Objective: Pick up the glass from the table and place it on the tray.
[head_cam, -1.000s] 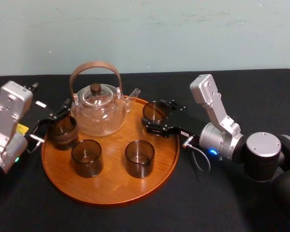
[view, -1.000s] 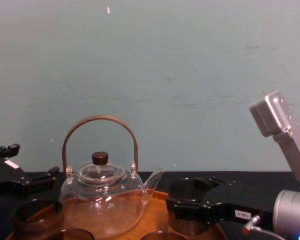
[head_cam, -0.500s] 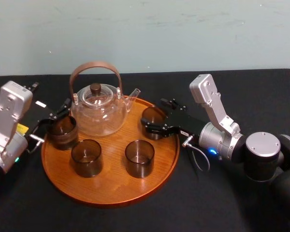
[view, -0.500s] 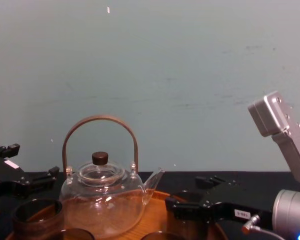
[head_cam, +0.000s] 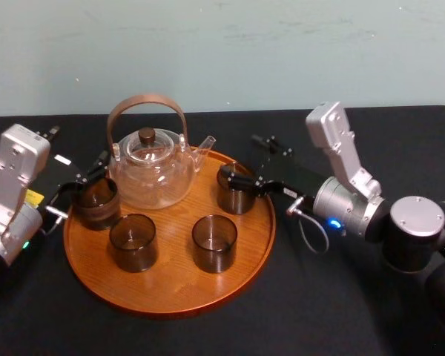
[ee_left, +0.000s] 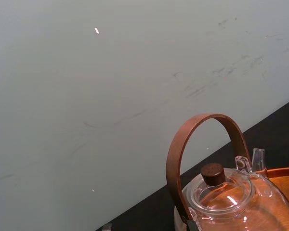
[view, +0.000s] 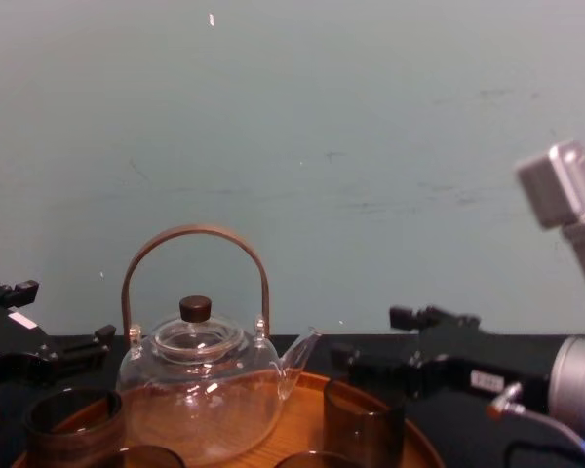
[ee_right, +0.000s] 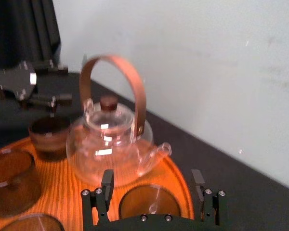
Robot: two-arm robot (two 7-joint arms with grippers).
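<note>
- Left hand [head_cam: 81, 185] sits at the left edge of the tray [head_cam: 170, 297], just beside a dark glass [head_cam: 96, 202] standing inside the rim. The jaws of this hand are apart.
- The clear teapot [head_cam: 152, 174] stands upright at the tray's back left. We see two more dark glasses, one [head_cam: 133, 241] and another [head_cam: 214, 242], side by side in front of it.
- The glass [head_cam: 236, 191] stands upright on the tray's right side, near the teapot's spout.
- Right hand [ee_right: 152, 180] reaches in over the black bench [head_cam: 341, 297], its jaws spread wide apart and clamped on nothing, with the glass just beyond them.
</note>
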